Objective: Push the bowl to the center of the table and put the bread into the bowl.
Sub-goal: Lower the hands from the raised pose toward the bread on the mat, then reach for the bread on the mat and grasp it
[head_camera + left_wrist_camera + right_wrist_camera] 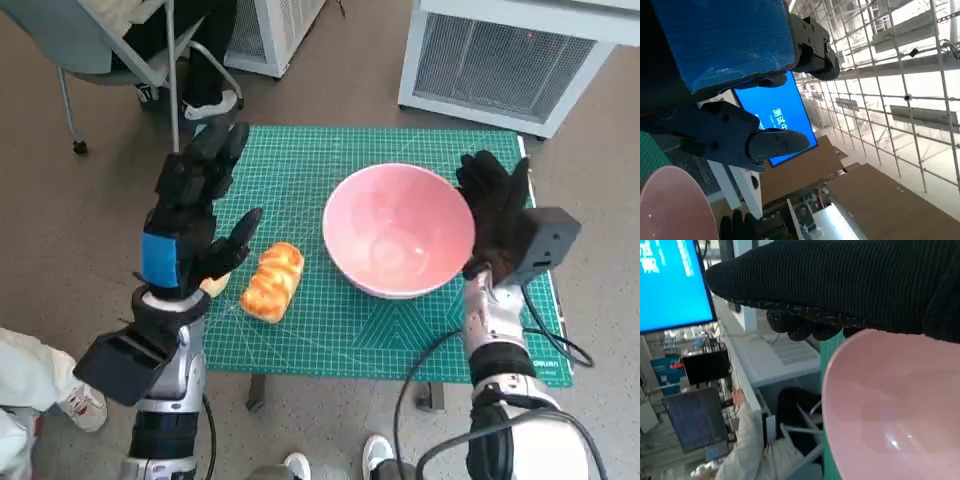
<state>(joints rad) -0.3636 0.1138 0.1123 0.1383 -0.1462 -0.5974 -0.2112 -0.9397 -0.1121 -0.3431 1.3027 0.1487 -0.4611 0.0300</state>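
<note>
- Pink, round, smooth-glazed bowl (398,230): upright on green gridded cutting mat (300,330), right of mat's middle, nearer the right edge than the left. Nothing inside it.
- Push step: judged partly done or underway; bowl looks somewhat off-centre towards the right, though the wide-angle lens makes that hard to call.
- Golden-orange, ridged bread loaf (272,281): lying on the mat, left of bowl, a little apart from its rim, left of mat's middle. Not picked up, so step 2 not yet started.
- Right hand in black knitted glove (497,212): against bowl's right rim, fingers up and spread, gripping nothing; looks set as a flat pusher. Touching vs. just beside: can't tell for sure from head view; right wrist view shows glove right over the pink rim (860,390).
- Left hand, black w/ blue tape on its back (195,215): raised over mat's left edge, fingers apart, empty. Thumb tip near the bread but clear of it.
- Left wrist view: mostly hand back and ceiling; slice of bowl (670,205) at the corner, bread not visible.
- Left to do, judging from this: nudge bowl leftwards to centre, then grasp bread w/ left hand, lift, drop in bowl.
- Around: person's dark legs and shoe (205,100) by a grey chair beyond the table; white grilled unit (500,60) on the floor far right.
</note>
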